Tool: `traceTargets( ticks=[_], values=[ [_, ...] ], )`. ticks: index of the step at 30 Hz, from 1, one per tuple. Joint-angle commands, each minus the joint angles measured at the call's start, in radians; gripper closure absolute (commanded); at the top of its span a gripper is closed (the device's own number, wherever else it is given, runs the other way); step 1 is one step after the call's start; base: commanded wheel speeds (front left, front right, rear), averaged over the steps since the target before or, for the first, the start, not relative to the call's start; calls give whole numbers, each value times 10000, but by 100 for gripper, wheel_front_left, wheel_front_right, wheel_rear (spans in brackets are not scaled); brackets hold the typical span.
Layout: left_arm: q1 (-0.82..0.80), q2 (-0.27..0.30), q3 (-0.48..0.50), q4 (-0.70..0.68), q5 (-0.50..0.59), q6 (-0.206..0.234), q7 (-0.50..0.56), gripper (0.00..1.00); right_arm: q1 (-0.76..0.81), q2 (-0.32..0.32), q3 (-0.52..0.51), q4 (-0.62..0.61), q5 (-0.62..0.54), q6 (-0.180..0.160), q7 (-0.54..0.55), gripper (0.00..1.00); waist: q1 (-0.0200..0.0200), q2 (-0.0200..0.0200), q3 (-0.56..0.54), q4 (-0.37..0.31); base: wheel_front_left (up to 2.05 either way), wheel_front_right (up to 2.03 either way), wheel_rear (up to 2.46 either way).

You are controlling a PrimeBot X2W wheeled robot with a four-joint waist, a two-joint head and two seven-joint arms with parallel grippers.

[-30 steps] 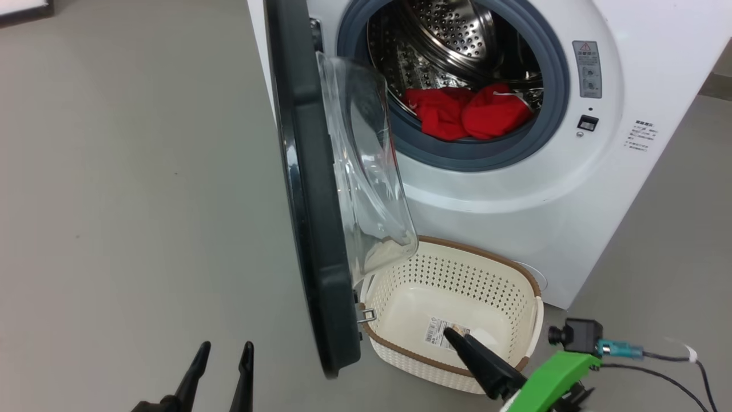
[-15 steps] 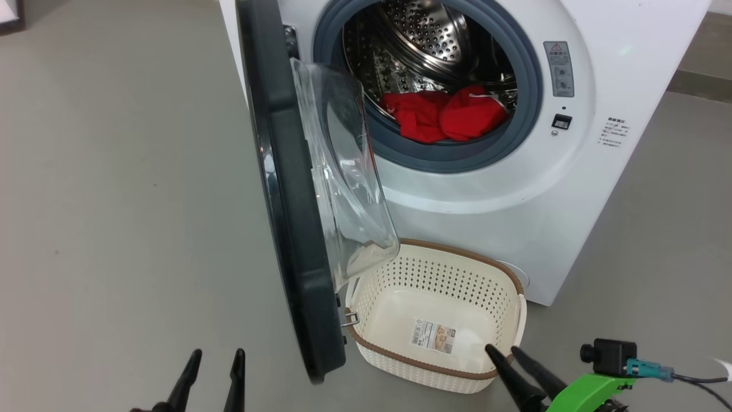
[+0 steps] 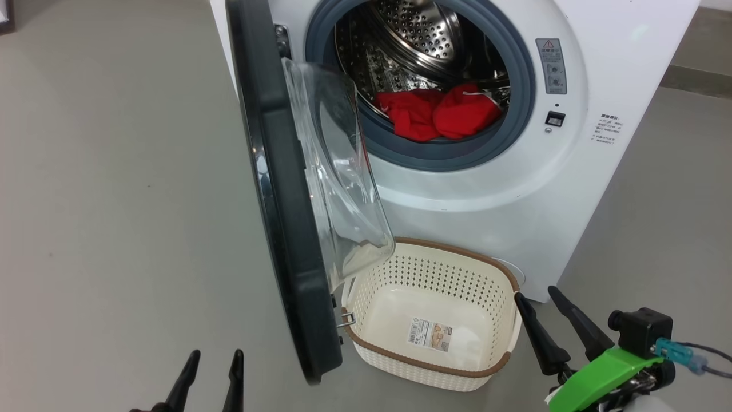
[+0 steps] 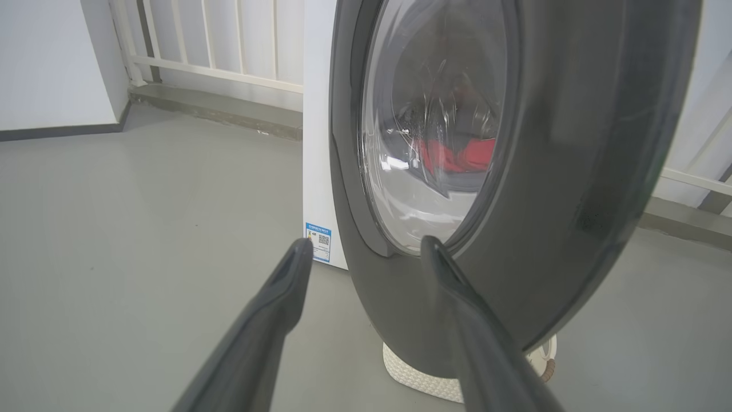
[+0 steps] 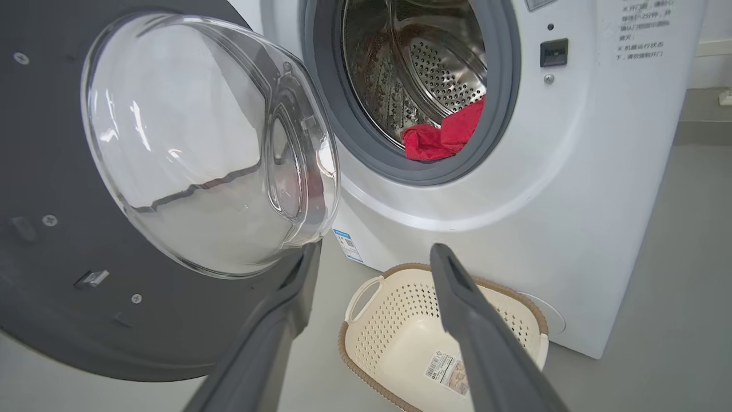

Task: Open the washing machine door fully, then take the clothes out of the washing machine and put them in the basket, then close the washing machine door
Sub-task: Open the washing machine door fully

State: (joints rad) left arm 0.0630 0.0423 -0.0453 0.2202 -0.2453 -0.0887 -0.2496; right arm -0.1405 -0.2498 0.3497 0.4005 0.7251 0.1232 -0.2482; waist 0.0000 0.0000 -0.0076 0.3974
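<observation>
The white washing machine (image 3: 474,194) stands with its door (image 3: 280,229) swung out edge-on, the glass bowl (image 3: 337,171) facing the drum. Red clothes (image 3: 440,111) lie at the drum's front lip. On the floor below the opening sits the cream basket (image 3: 440,269), holding nothing but its sticker. My right gripper (image 3: 534,294) is open just outside the basket's right rim. My left gripper (image 3: 216,357) is open, low and left of the door. The left wrist view has my left gripper (image 4: 366,245) near the door's outer face (image 4: 572,171). In the right wrist view, my right gripper (image 5: 376,252) points over the basket (image 5: 372,337) toward the clothes (image 5: 443,137).
Bare grey floor (image 3: 114,200) spreads to the left of the door. A white railing (image 4: 229,34) and a low step run along the wall behind the machine. The door's lower edge hangs over the basket's left end.
My right gripper has come out from over the basket's inside to its right side, staying open. The head camera has shifted, sliding the scene left. The left gripper has barely moved.
</observation>
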Motion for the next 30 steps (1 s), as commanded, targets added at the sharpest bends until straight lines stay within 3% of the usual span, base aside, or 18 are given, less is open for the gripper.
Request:
traceTargets(
  ticks=[1, 9, 23, 24, 25, 30],
  values=[
    [-264, 79, 323, -290, 123, -41, -122, 0, 149, 27, -71, -339, -404, 75, -134, 0, 0, 0, -12, 8, 0, 0, 0],
    [-207, 79, 311, -397, 194, -23, -122, 0, 1204, 719, -1278, -582, -2754, 75, -135, 0, 0, 0, -79, 46, 0, 0, 0],
    [-176, 79, 304, -453, 192, 28, -122, 0, 1568, 1073, -1622, -485, -3154, 75, -135, 0, 0, 0, -135, 0, 0, 0, 0],
    [-186, 79, 300, -468, 179, 49, -122, 61, 1566, 1082, -1634, -486, -3156, 75, -135, 0, 0, 0, -138, 8, 0, 0, 0],
    [-206, 79, 316, -525, 113, 79, -122, 97, 1564, 1092, -1647, -492, -3158, 75, -135, 0, 0, 0, -140, 17, 0, 0, 0],
    [-342, 79, 444, -910, -123, 107, -122, 100, 1541, 1107, -1689, -536, -3209, 75, -135, 0, 0, 0, -140, 44, 0, 0, 0]
  ],
)
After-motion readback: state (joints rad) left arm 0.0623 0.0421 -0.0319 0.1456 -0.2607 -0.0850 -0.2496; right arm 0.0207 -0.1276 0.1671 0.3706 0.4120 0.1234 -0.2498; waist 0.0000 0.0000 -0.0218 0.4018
